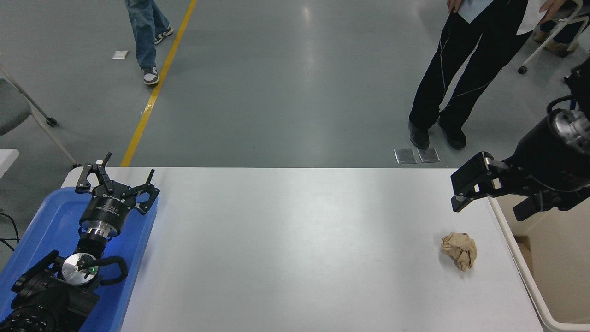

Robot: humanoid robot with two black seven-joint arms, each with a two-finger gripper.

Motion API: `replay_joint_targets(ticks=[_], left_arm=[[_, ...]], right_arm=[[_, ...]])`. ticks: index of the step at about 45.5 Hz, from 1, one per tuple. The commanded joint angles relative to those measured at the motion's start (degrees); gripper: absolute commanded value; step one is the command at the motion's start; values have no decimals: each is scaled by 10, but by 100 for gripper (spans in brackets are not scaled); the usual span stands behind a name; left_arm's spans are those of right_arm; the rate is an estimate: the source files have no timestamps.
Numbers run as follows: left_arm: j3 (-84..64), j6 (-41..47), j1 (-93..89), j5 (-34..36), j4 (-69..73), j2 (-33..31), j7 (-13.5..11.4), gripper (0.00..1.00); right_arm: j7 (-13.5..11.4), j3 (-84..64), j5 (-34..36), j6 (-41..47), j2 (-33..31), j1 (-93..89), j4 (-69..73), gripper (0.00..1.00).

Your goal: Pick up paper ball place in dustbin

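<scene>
Crumpled tan paper ball (459,250) lies on the surface (295,249) beside the dustbin (521,263); right pincer (474,189) above, fingers spread wide.

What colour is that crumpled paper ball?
Tan-brown, seen in the head view: the paper ball.

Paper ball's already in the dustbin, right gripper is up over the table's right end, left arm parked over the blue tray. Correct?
Not quite. In the head view the paper ball lies on the white table, near its right end, outside the dustbin. The rest holds: the right gripper hangs over the table's right end, holding nothing, and the left gripper is parked over the blue tray.
</scene>
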Motion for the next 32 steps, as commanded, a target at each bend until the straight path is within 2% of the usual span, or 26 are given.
replay_joint_targets(ticks=[1,15,24,32], left_arm=[[0,0,0,0,0,0,0,99],[0,0,0,0,0,0,0,99],[0,0,0,0,0,0,0,99],[0,0,0,0,0,0,0,99]], right_arm=[[-5,0,1,-33,5,-59,-31,100],[-4,14,2,-190,-34,-265,-135,100],[1,71,2,-253,-72,-381,-181,100],[2,113,2,-308,-74,-470,-234,100]])
